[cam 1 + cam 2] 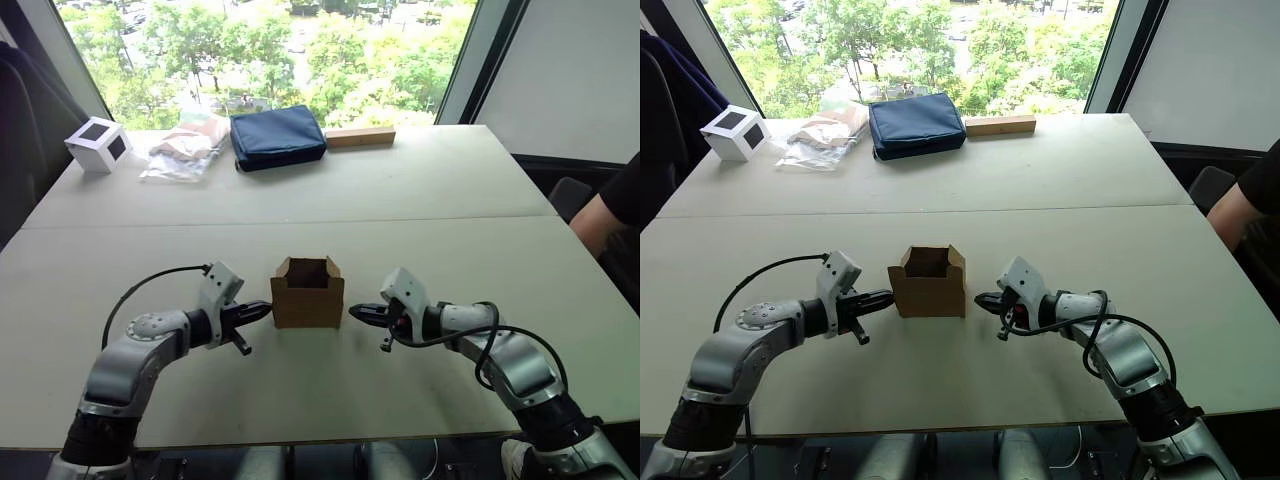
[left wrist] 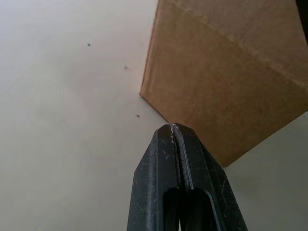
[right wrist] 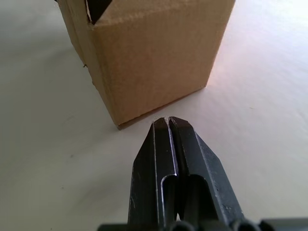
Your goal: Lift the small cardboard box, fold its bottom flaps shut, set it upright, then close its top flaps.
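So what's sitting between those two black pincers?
The small cardboard box, top flaps open, stands between the left pincer and right pincer, seen from the head views.

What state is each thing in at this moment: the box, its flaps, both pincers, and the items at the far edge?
small cardboard box: upright on the table, open at the top, ungrasped.
top flaps: standing up, not folded shut.
left pincer: shut, empty, just left of the box.
right pincer: shut, empty, just right of the box.
navy pouch: lying flat, looks closed.
white cube: resting on the table.
plastic bag: crumpled, lying flat.
wooden block: lying flat.
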`<state>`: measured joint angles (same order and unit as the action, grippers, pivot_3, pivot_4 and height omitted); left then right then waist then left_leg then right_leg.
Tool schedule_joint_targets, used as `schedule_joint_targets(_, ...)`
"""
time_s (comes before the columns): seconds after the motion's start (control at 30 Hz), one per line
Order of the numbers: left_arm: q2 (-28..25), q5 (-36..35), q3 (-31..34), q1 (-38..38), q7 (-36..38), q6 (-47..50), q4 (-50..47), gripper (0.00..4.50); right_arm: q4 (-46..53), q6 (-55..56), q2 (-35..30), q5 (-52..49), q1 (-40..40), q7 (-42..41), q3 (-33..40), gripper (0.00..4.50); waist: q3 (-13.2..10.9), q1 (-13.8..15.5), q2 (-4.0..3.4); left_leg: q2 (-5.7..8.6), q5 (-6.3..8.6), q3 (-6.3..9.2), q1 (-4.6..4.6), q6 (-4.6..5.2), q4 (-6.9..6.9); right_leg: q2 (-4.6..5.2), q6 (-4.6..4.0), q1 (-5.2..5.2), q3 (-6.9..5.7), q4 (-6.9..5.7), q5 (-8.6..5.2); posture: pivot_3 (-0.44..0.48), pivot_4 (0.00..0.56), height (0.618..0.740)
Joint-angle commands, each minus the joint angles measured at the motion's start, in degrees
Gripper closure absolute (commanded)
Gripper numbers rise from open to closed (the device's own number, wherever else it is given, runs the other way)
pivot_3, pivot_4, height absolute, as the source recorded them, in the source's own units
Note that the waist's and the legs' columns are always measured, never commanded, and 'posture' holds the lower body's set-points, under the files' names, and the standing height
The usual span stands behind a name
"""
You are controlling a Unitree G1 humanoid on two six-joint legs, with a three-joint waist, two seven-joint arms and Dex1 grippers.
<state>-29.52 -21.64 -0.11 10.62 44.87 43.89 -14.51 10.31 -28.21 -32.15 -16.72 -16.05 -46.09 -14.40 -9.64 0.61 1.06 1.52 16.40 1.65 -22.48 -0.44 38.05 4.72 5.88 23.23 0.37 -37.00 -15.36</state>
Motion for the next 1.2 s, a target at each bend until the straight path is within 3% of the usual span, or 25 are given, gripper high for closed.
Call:
schedule_joint_targets(0.03,-0.12,-0.07,-2.4,0.89,0.11,-0.76,-1.32,4.48,0.83,1.09,1.14,0.27,-0.2,-0.98,-0.45,4.5,0.0,0.01,0.0,0.0,0.0,0.0,0.0,0.0,0.0,0.0,0.0,0.0,0.0,0.0,0.0,0.0,0.15,0.737)
schedule_joint_targets(0.4,-3.84,-3.75,-3.77,-2.12,3.34,2.81,-5.94,4.48,7.04,-1.51,-0.72,0.48,5.05,-2.13,-0.12,4.5,0.01,-0.06,-0.02,-0.02,0.01,0.01,0.01,0.01,-0.01,-0.02,-0.01,0.0,0.0,0.0,-0.01,0.0,0.15,0.737)
schedule_joint_targets(0.7,-7.87,-2.39,-2.74,-2.0,4.59,-0.07,-2.78,4.48,6.26,-0.78,-3.18,1.22,4.81,-2.89,2.28,4.5,0.01,0.0,-0.02,-0.02,0.01,0.01,0.01,0.01,-0.02,-0.01,-0.02,-0.02,0.0,0.04,-0.01,0.0,0.15,0.737)
schedule_joint_targets(0.87,-12.68,-5.77,2.3,2.23,8.68,-0.05,0.03,4.48,7.4,-0.89,-8.85,0.23,4.44,-6.19,6.29,4.5,0.0,-0.01,-0.03,-0.03,0.01,0.01,0.01,0.02,-0.02,-0.02,-0.02,-0.02,-0.01,0.05,-0.01,0.0,0.15,0.737)
schedule_joint_targets(1.0,-14.48,-12.26,4.98,7.87,12.74,4.05,-0.86,4.48,5.33,-2.34,-8.68,-4.12,-1.08,-6.86,11.62,4.5,-0.01,-0.04,-0.03,-0.03,0.01,0.0,0.0,0.02,-0.02,-0.02,-0.01,-0.02,-0.07,0.07,-0.01,0.0,0.15,0.737)
schedule_joint_targets(1.2,-16.18,-11.77,-0.7,15.27,16.34,2.88,-1.21,4.48,6.4,-8.96,-4.36,-11.6,-8.52,-7.91,11.82,4.5,-0.07,-0.22,-0.04,-0.05,0.0,-0.02,-0.03,0.01,-0.07,-0.04,-0.01,0.01,-0.1,0.11,-0.01,0.0,0.15,0.737)
